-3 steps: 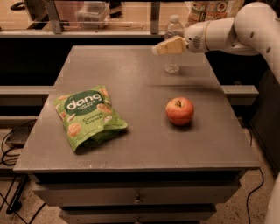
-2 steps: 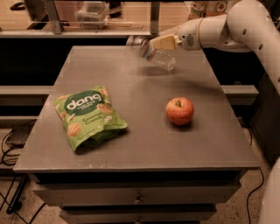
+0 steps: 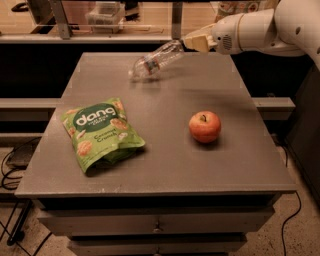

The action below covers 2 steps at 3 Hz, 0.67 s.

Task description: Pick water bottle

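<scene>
The water bottle (image 3: 155,60), clear ribbed plastic with a thin label band, is tipped over at the back of the grey table (image 3: 170,170). It slants with its lower end on the tabletop at the left and its upper end raised toward the right. My gripper (image 3: 194,42), cream-tipped on a white arm reaching in from the upper right, sits right at the bottle's raised end. I cannot tell whether it touches or holds the bottle.
A red apple (image 3: 204,126) sits on the table right of centre. A green snack bag (image 3: 100,132) lies flat on the left half. Shelving and a clear bin (image 3: 105,12) stand behind the table. Drawers run below the front edge.
The bottle stood upright at the gripper one second ago. It has since tipped over to the left and now slants onto the tabletop. The gripper has shifted up slightly.
</scene>
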{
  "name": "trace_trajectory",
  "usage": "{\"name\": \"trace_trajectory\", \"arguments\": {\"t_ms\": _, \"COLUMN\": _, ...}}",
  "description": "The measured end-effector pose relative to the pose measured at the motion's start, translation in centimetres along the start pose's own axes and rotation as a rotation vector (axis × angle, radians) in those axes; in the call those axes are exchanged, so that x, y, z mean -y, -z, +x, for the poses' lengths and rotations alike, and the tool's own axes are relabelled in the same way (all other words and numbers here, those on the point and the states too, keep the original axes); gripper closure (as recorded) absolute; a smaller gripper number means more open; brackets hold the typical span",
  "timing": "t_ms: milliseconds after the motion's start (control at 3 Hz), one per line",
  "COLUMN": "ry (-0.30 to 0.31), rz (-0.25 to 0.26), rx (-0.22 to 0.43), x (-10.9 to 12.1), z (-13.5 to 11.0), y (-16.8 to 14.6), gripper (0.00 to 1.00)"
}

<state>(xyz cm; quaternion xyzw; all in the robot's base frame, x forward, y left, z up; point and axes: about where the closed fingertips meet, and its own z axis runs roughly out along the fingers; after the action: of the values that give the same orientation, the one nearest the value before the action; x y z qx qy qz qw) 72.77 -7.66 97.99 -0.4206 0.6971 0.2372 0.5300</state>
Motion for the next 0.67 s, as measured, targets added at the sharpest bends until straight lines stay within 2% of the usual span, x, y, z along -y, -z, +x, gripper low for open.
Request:
{"name": "trace_trajectory", "arguments": {"t_ms": 333, "ry": 0.081, "rz": 0.000, "rx": -0.036, "x": -1.4, "z": -0.9, "y": 1.5, "gripper": 0.92}}
{"name": "trace_trajectory", "arguments": {"t_ms": 667, "ry": 0.127, "rz": -0.011, "rx": -0.121, "x": -3.0, "z": -0.1, "y": 2.8, "gripper": 0.68}}
